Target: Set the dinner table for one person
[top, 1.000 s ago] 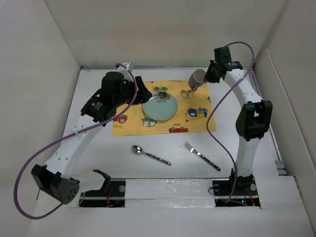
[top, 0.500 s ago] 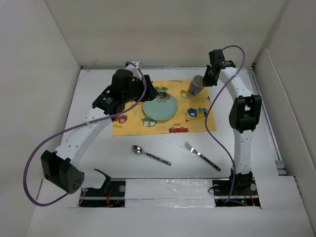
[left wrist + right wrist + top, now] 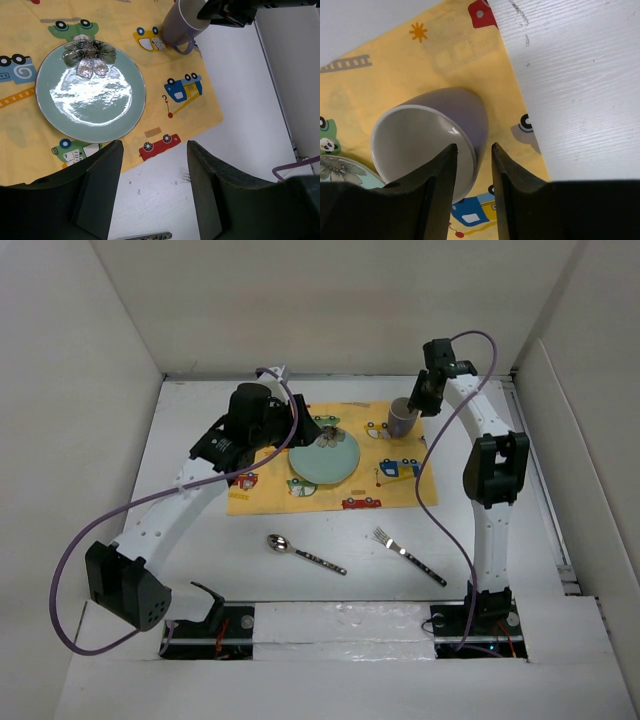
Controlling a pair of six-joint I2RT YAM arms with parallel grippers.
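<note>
A purple mug (image 3: 401,420) stands upright on the back right of the yellow car-print mat (image 3: 262,498). My right gripper (image 3: 413,403) is at its rim. In the right wrist view the gripper (image 3: 472,146) is part open: one finger is inside the mug (image 3: 465,110), the other outside with a gap. A teal plate (image 3: 323,456) with a flower print lies mid-mat. My left gripper (image 3: 292,428) is open and empty above the mat's left part. In the left wrist view its open jaws (image 3: 154,142) frame the white dinner table (image 3: 250,100) past the mat's near edge.
A spoon (image 3: 303,552) and a fork (image 3: 408,554) lie on the white table (image 3: 350,530) in front of the mat. White walls close in the table at the back and both sides. The arm bases stand at the near edge.
My right gripper brought the tilted mug down; the mug now stands upright on the mat. My left arm shifted a little right toward the plate.
</note>
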